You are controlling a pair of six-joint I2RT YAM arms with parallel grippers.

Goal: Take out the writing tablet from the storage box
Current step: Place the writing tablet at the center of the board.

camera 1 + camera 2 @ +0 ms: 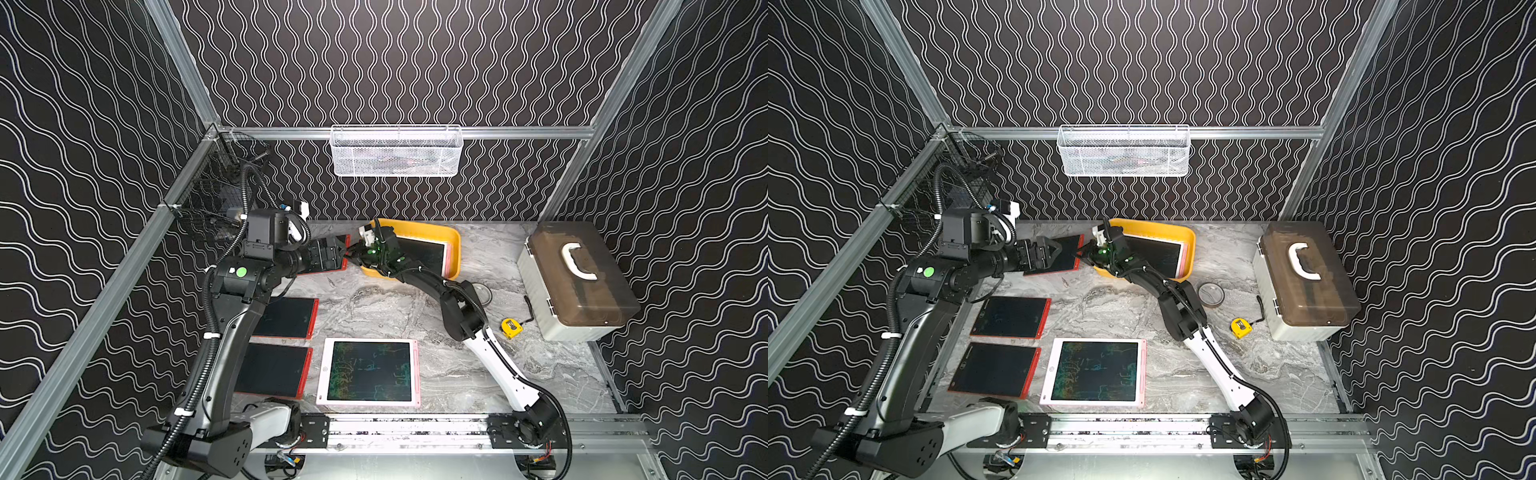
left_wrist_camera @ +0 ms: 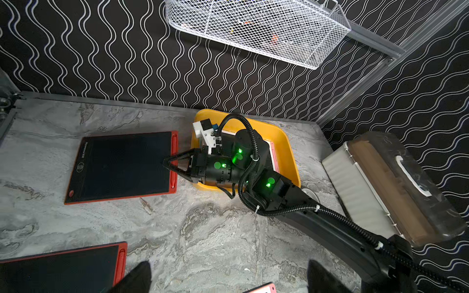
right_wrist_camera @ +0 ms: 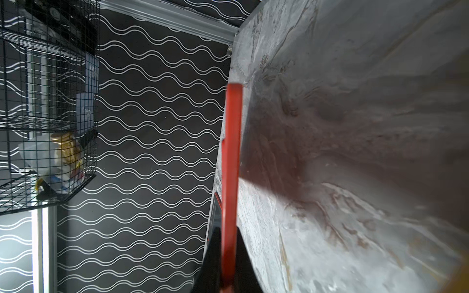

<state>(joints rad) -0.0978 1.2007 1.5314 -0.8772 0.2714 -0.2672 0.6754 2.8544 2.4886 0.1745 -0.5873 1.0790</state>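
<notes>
The yellow storage box [image 1: 455,245] [image 1: 1190,245] [image 2: 289,157] stands at the back of the table, and a pink-framed writing tablet [image 1: 428,253] [image 1: 1163,255] lies in it. Just left of the box, my right gripper [image 1: 353,251] [image 1: 1086,253] [image 2: 167,163] [image 3: 227,236] is shut on the edge of a red-framed writing tablet [image 1: 1069,257] [image 2: 121,167] [image 3: 231,165], holding it low over the table, outside the box. My left gripper [image 1: 338,249] [image 1: 1054,251] [image 2: 228,279] hovers open above that tablet, holding nothing. In one top view it hides most of the tablet.
Two red tablets [image 1: 286,318] [image 1: 274,370] and a white one [image 1: 368,372] lie at the front left. A grey case [image 1: 577,278], a yellow tape measure [image 1: 511,327] and a tape roll [image 1: 1210,294] are at the right. A white mesh basket [image 1: 397,151] hangs on the back wall and a black wire basket [image 1: 216,199] on the left.
</notes>
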